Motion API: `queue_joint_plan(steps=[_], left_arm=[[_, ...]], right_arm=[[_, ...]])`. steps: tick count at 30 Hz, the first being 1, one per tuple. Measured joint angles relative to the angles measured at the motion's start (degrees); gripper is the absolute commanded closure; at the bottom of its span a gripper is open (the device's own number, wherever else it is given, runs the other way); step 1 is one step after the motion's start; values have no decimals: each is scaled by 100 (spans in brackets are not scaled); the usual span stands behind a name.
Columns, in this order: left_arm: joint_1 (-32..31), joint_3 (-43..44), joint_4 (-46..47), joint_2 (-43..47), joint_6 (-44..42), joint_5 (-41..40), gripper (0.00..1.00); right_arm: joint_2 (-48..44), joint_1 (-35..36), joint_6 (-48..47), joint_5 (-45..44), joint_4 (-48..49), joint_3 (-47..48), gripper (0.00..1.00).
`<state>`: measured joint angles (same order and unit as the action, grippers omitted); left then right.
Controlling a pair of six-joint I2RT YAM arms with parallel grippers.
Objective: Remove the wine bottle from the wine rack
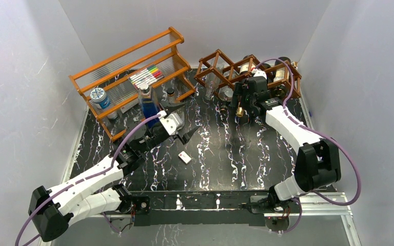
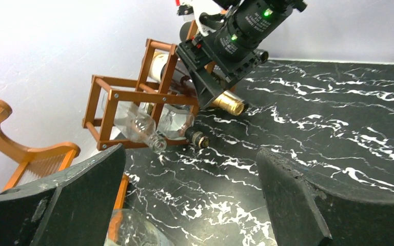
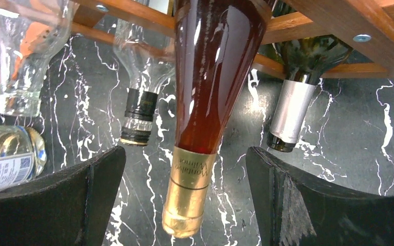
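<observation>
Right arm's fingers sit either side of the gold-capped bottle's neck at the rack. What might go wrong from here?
1. The right gripper is open around the glossy, tapering neck of the amber bottle; a grip there may slide toward the gold cap.
2. The silver-capped bottle and the black-capped clear bottle lie close on both sides and may get knocked.
3. Pulling may drag the wine rack along.

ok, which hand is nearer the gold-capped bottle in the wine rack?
Right. The right hand is open astride the neck of the gold-capped bottle at the wine rack; left hand is open, off by the orange shelf.
</observation>
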<state>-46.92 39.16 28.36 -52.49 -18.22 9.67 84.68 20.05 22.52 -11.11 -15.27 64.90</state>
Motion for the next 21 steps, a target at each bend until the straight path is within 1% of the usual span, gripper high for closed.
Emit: queue_joint_plan(steps=[2,7,10,13,21], left_arm=[[-33,-37,2,-50,-74,-114,2],[-96,-61,81,-74,-236,-299,2],[-127,-166,205,-70,-358,-455,2],[-131,-278,278,-70,-448,-616,2],[-133,-319,420,-74,-579,-828,2]], right_arm=[[55,0,46,-92,151,-87,2],[310,0,247,-227,546,-127,17],[461,0,321,-225,817,-264,21],[590,0,411,-232,953,-313,28],[680,0,713,-400,1401,-522,37]])
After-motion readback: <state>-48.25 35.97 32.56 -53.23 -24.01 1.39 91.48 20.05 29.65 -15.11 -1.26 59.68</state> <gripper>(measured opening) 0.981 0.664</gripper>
